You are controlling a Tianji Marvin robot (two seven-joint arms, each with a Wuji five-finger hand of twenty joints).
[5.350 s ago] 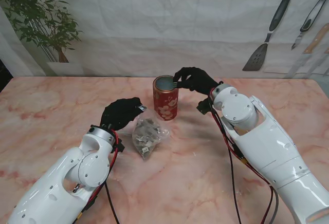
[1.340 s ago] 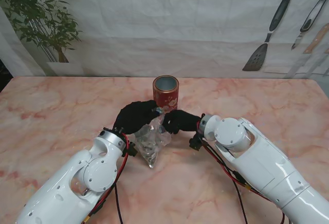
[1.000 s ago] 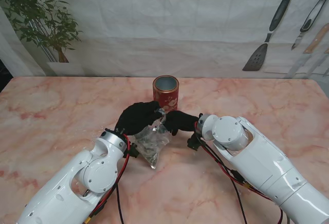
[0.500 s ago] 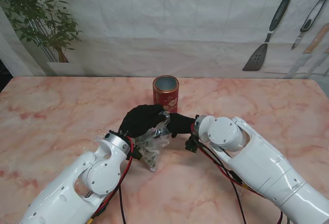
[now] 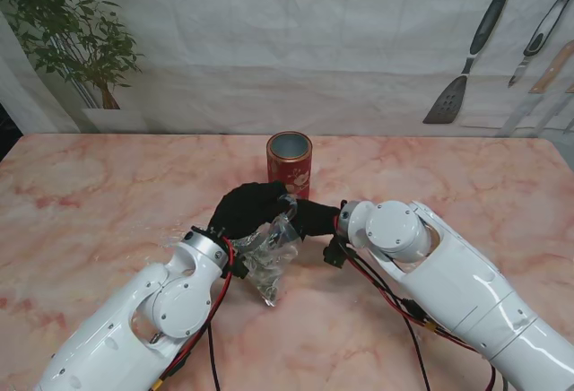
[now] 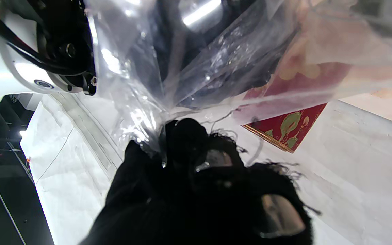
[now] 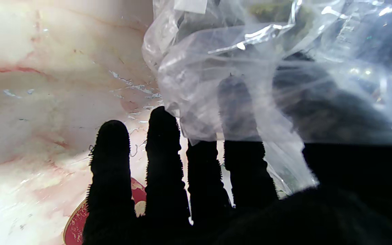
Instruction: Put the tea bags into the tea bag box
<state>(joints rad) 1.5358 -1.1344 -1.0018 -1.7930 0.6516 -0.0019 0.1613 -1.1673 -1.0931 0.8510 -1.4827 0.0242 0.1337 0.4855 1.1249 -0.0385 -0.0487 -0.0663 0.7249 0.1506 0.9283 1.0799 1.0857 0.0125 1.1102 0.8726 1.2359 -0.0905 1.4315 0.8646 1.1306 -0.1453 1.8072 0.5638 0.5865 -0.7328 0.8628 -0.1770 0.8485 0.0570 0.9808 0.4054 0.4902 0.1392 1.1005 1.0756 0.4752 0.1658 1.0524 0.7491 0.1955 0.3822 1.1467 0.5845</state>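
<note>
A clear plastic bag (image 5: 267, 261) holding several tea bags hangs over the table, its upper edge pinched by my black-gloved left hand (image 5: 247, 211). The left wrist view shows those fingertips (image 6: 185, 136) bunching the bag's film (image 6: 196, 61). My right hand (image 5: 313, 216) meets the bag's mouth from the right. In the right wrist view its fingers (image 7: 163, 153) are straight and spread, two of them and the thumb under the plastic (image 7: 267, 68), with nothing gripped. The red flowered tea tin (image 5: 289, 162) stands open just beyond both hands.
The pink marble table (image 5: 466, 176) spreads out on all sides. A potted plant (image 5: 76, 41) stands at the far left, and kitchen utensils (image 5: 466, 59) hang on the back wall at the right. The tin's red wall (image 6: 284, 122) is close behind the bag.
My right hand has slid left into the bag's mouth. The left hand has shifted a little to the right, still pinching the bag's top.
</note>
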